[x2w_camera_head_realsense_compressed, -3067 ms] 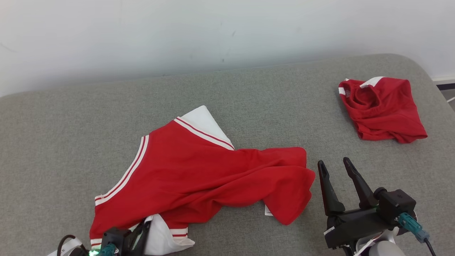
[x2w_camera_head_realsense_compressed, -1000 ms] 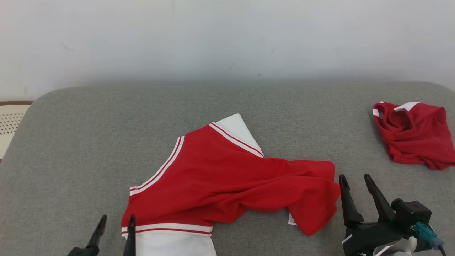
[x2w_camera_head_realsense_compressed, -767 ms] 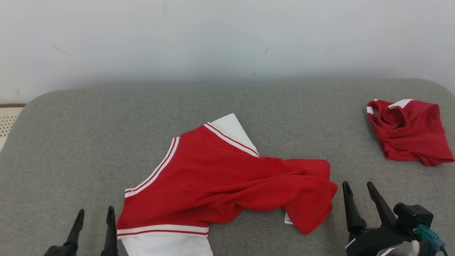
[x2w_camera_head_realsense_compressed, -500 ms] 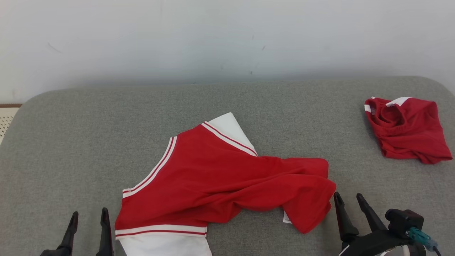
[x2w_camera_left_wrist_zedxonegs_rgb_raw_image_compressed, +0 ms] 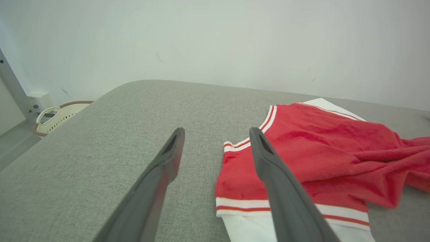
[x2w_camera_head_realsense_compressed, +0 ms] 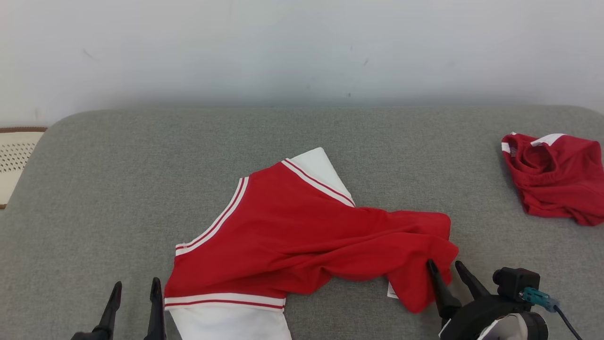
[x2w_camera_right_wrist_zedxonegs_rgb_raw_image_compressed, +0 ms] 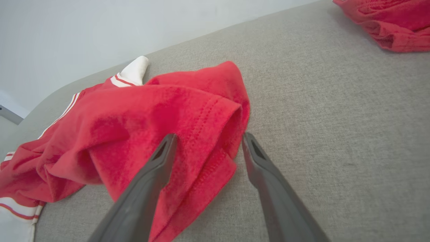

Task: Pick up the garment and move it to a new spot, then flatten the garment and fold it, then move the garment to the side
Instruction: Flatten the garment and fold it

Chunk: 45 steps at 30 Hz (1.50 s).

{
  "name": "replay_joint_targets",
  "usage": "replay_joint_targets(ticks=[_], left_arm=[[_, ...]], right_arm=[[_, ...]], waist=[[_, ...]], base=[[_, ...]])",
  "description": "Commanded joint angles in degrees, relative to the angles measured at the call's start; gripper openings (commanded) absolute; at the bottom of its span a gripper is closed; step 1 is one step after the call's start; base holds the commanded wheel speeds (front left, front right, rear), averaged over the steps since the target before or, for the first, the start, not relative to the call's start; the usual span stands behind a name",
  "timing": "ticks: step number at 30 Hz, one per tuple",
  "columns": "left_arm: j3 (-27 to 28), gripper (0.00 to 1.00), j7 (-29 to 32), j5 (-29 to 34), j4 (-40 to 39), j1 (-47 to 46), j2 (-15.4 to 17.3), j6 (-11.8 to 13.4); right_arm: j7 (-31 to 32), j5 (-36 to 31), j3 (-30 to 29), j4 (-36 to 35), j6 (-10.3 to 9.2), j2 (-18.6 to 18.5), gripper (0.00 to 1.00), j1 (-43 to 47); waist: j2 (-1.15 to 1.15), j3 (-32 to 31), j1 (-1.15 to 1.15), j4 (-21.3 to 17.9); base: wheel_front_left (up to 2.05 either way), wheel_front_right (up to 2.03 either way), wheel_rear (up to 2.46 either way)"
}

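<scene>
A red garment (x2w_camera_head_realsense_compressed: 302, 236) with white sleeves and red-and-white striped trim lies crumpled on the grey padded table (x2w_camera_head_realsense_compressed: 141, 165). Its hem end bunches up at the right, and one white sleeve reaches the view's bottom edge. My right gripper (x2w_camera_head_realsense_compressed: 444, 265) stands open at that bunched hem; in the right wrist view the red hem (x2w_camera_right_wrist_zedxonegs_rgb_raw_image_compressed: 215, 134) lies between the spread fingers (x2w_camera_right_wrist_zedxonegs_rgb_raw_image_compressed: 154, 174) of the right gripper (x2w_camera_right_wrist_zedxonegs_rgb_raw_image_compressed: 208, 139). My left gripper (x2w_camera_head_realsense_compressed: 135, 285) is open just left of the striped cuff (x2w_camera_left_wrist_zedxonegs_rgb_raw_image_compressed: 289, 205), over bare table, its own view showing the left gripper (x2w_camera_left_wrist_zedxonegs_rgb_raw_image_compressed: 216, 132) empty.
A second red garment (x2w_camera_head_realsense_compressed: 557, 177), folded into a small bundle, rests at the table's far right edge. A perforated cream basket (x2w_camera_head_realsense_compressed: 14, 156) stands beyond the table's left end. A pale wall runs behind the table.
My right gripper has moved down until its fingers straddle the garment's bunched hem. The left gripper has let go of the white sleeve, risen and moved left. The head camera has also moved a little.
</scene>
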Motion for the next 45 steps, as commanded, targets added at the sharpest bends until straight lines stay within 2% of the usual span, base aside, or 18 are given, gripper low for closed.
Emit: replay_joint_targets(ticks=[1, 2, 3, 6, 13, 16, 22, 28, 35, 45], left_arm=[[0.47, 1.0, -0.25, 0.59, 0.41, -0.19, -0.44, -0.71], [0.62, 1.0, -0.25, 0.84, 0.58, -0.28, -0.74, -0.93], [0.87, 1.0, -0.25, 1.12, 0.75, -0.32, -0.99, -1.24], [1.59, 1.0, -0.25, 1.79, 1.19, -0.35, -1.64, -2.03], [3.35, 1.0, -0.24, 2.97, 1.64, 0.91, -2.54, -3.01], [4.01, 1.0, -0.25, 3.49, 1.78, 1.18, -2.98, -3.44], [5.0, 1.0, -0.24, 3.99, 2.22, 1.69, -3.9, -4.2], [6.09, 1.0, -0.24, 4.66, 2.66, 1.96, -4.5, -5.17], [6.49, 1.0, -0.24, 5.46, 3.07, 1.92, -5.21, -6.03], [7.44, 1.0, -0.25, 6.38, 3.24, 1.46, -5.98, -7.04]], right_arm=[[0.02, 1.17, 0.97, 0.99, 0.01, -0.29, 1.0, -1.01], [-0.15, 1.83, 1.47, 1.41, 0.01, -0.16, 1.0, -1.32], [-0.34, 2.21, 2.01, 1.85, 0.01, -0.19, 0.63, -1.62], [-1.49, 3.35, 3.64, 2.78, 0.01, -0.68, 0.0, -2.57], [-3.8, 5.25, 5.36, 3.3, 0.01, -1.9, 0.0, -3.19], [-4.82, 5.27, 5.39, 1.65, 0.01, -3.49, 0.0, -2.96], [-5.59, 5.67, 5.5, -5.83, 0.01, -7.87, 0.0, -1.26], [-2.89, 6.97, 5.36, -13.07, 0.01, -12.24, 0.0, 0.96], [-0.21, 8.47, 5.48, -15.37, 0.01, -12.65, 0.0, 2.92], [-0.22, 4.74, 7.47, -7.97, 0.01, -10.43, 0.0, -8.11]], waist=[[0.0, 0.18, 0.0, 0.6], [0.0, 0.22, 0.0, 0.77], [0.0, 0.23, 0.0, 0.88], [0.0, 0.18, 0.0, 1.12], [0.0, -0.3, 0.0, 0.16], [0.0, -0.55, 0.0, -0.81], [0.0, -1.25, 0.0, -3.01], [0.0, -2.11, 0.0, -4.38], [0.0, -2.41, 0.0, -4.33], [0.0, -2.04, 0.0, -2.55]], base=[[0.0, 0.0, 0.0], [0.0, 0.0, 0.0], [0.0, 0.0, 0.0], [0.0, 0.0, 0.0], [0.0, 0.0, 0.0], [0.0, 0.0, 0.0], [0.0, 0.0, 0.0], [0.0, 0.0, 0.0], [0.0, 0.0, 0.0], [0.0, 0.0, 0.0]])
